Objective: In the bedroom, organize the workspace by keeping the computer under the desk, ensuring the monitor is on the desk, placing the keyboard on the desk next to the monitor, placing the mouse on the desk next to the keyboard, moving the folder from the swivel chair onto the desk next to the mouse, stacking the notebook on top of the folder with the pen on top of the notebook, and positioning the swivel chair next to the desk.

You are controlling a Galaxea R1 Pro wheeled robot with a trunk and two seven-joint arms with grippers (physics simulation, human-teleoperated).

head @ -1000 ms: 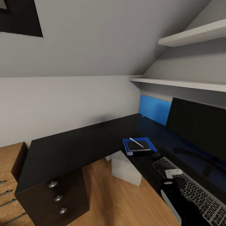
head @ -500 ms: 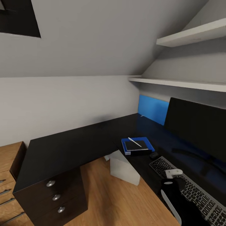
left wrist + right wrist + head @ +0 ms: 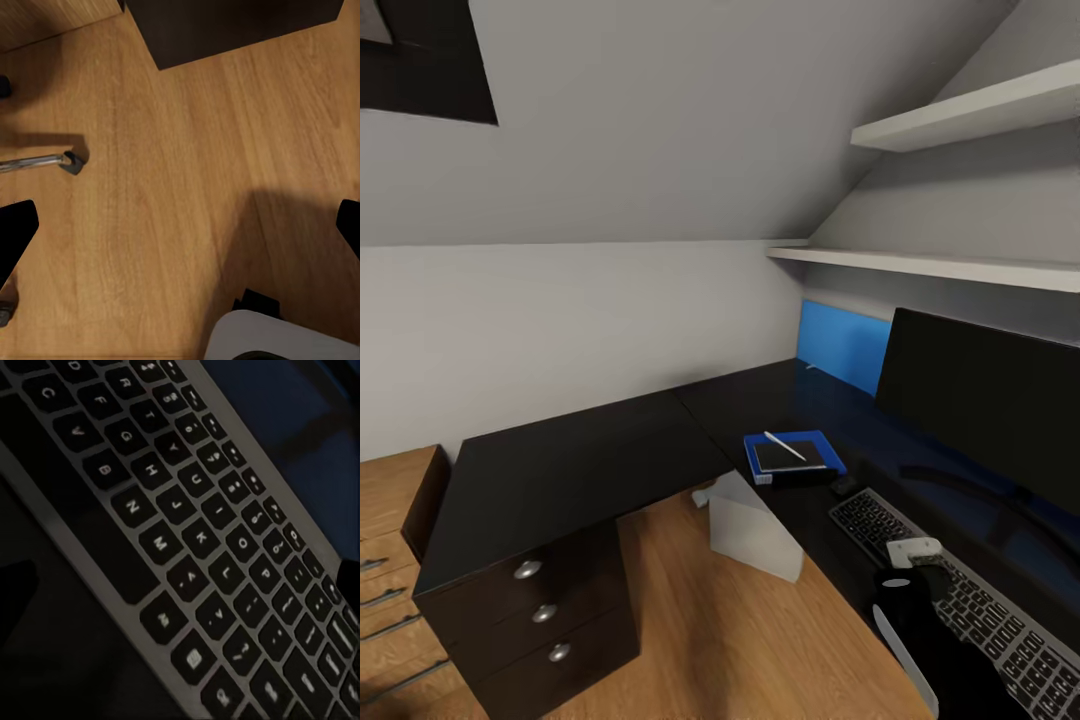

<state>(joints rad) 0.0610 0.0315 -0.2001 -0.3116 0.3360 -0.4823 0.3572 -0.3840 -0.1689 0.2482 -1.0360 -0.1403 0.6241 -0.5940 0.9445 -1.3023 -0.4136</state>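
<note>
Left gripper (image 3: 180, 232) hangs spread wide and empty over the wood floor, 1 chrome chair (image 3: 41, 160) leg and its caster just beside it. Right gripper (image 3: 180, 585) hovers over the keyboard (image 3: 960, 590), fingers apart and holding nothing.

On the black desk (image 3: 580, 460), the keyboard lies in front of the monitor (image 3: 980, 400). The mouse (image 3: 847, 487), a small dark shape, sits just past the keyboard's far end. Beyond it the blue folder (image 3: 832, 452) carries the notebook (image 3: 790, 457), with the pen (image 3: 785, 446) on top.

With the stack built, the chair looks like the job left. On casters it should roll easily but may swivel or veer. A firm, stiff part such as an armrest or the seat edge seems the safest hold, pushed slowly.
</note>
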